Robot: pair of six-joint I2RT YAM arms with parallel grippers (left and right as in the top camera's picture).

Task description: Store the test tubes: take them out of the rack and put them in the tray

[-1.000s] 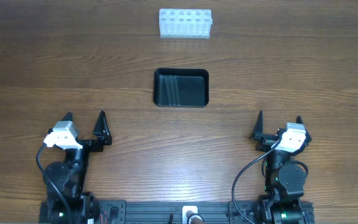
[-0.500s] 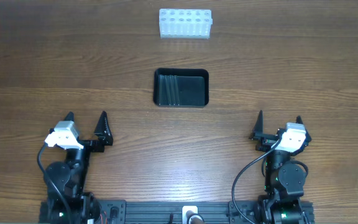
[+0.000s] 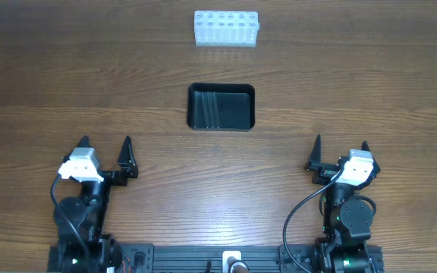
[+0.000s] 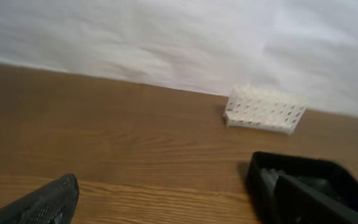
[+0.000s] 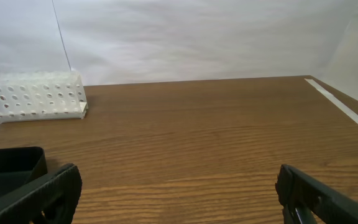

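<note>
Wood grain runs across the whole brown table (image 3: pixel 89 61), and nothing lies between either arm and the things farther up it. A white sheet-like backdrop (image 5: pixel 197 37) rises behind the table's far edge, with one thin dark cord (image 5: pixel 61 37) hanging in front of it. A pale strip of tape (image 5: pixel 344 109) runs along the table out toward three o'clock.

At twelve o'clock stands the white plastic test-tube rack (image 3: pixel 226 28), one oblong block with round holes in its top and side walls. Whether any tubes are in it I cannot tell.

Just toward six o'clock from the rack, but well apart from it, sits the black rectangular plastic tray (image 3: pixel 190 108). It is shallow, with rounded corners and a raised rim. Clear test tubes (image 3: pixel 209 110) lie flat inside it, side by side toward its nine o'clock half. They are too faint to count.

Two black arms with white wrist housings stand at the near edge. The left claw (image 3: pixel 105 141) sits at about eight o'clock, its two pointed black fingers spread wide and holding nothing. The right claw (image 3: pixel 341 142) sits at about four o'clock, likewise spread and bare. Both are well apart from the tray and the rack.
</note>
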